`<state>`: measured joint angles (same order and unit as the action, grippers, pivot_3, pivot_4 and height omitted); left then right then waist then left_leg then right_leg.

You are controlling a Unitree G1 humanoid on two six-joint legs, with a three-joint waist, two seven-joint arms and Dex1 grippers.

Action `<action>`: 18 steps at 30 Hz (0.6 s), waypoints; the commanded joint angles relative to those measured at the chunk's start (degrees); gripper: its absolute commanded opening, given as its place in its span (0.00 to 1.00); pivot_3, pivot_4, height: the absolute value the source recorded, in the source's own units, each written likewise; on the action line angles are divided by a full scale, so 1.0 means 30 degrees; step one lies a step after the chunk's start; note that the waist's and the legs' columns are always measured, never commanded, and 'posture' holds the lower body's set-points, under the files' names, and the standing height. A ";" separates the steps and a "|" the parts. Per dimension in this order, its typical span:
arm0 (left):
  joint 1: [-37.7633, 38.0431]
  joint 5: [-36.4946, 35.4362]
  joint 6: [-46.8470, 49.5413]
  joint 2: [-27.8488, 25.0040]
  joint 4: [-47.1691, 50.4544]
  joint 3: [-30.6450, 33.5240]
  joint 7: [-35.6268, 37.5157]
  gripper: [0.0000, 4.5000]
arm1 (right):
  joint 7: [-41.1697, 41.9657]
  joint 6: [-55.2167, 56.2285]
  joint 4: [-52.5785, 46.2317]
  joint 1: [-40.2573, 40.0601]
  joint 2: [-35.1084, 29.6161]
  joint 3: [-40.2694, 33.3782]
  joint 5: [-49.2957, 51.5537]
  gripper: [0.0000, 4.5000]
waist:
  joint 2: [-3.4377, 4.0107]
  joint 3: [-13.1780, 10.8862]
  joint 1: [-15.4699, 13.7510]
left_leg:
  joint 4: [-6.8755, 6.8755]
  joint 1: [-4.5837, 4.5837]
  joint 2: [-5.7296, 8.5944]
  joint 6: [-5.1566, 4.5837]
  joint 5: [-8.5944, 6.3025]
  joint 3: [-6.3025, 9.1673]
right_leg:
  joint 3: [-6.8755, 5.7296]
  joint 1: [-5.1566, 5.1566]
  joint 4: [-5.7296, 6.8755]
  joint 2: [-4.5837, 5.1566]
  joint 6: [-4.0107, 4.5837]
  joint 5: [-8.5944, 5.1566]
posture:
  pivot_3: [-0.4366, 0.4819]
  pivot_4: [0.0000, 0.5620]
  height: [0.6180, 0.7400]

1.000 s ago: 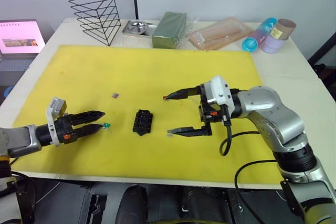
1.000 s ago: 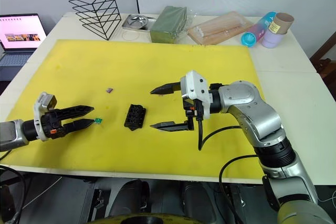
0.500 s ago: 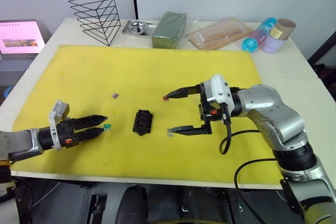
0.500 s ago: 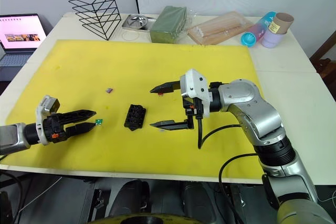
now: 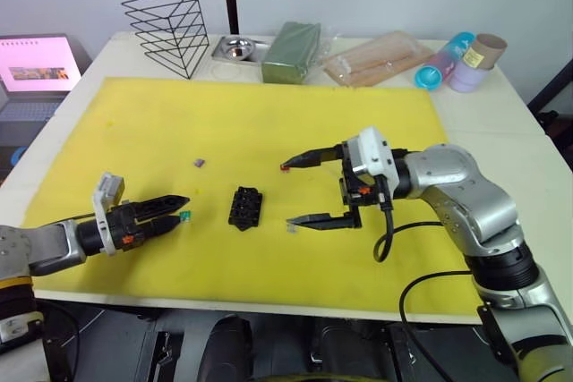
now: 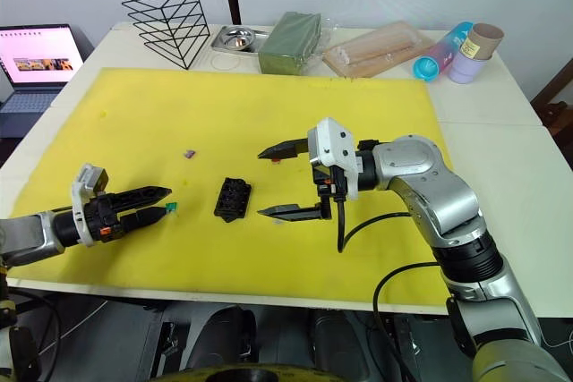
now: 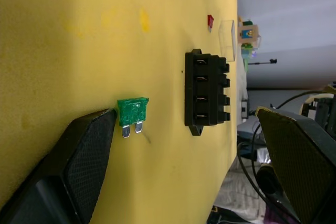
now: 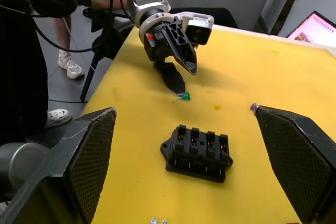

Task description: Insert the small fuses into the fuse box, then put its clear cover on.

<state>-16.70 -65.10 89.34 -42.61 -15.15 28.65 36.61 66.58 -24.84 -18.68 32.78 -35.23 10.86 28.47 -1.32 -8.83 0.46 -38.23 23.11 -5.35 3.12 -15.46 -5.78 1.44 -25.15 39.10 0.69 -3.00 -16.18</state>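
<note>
Left gripper (image 5: 179,207) advanced, wide open, fingertip touching green fuse (image 5: 185,216); right gripper (image 5: 294,192) wide, unmoved.

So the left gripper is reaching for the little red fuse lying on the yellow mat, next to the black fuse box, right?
Not quite: the fuse at the left gripper is green, not red. The left wrist view shows the green fuse lying on the yellow mat against one finger, with the black fuse box just beyond. The red fuse lies near the right gripper.
</note>
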 commanded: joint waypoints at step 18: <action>0.1575 0.2251 -0.1859 -0.0560 0.0857 -0.0928 0.1335 0.00 | 0.0173 0.0428 0.0378 0.0724 0.0441 -0.0090 -0.0152 1.00 | 0.0052 0.0035 0.0183 | 0.0090 -0.0271 -0.0009 -0.0003 -0.0005 0.0002 | 0.0009 0.0206 -0.0012 -0.0022 0.0051 -0.0056 | 0.48 0.27 1.00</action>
<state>-12.95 -58.20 82.30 -43.60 -12.38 24.80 40.12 66.86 -24.54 -17.04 33.67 -34.25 10.90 27.82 -1.17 -8.72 1.01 -37.96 22.32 -5.37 3.11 -15.47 -5.78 1.46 -24.55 39.06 0.63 -2.85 -16.35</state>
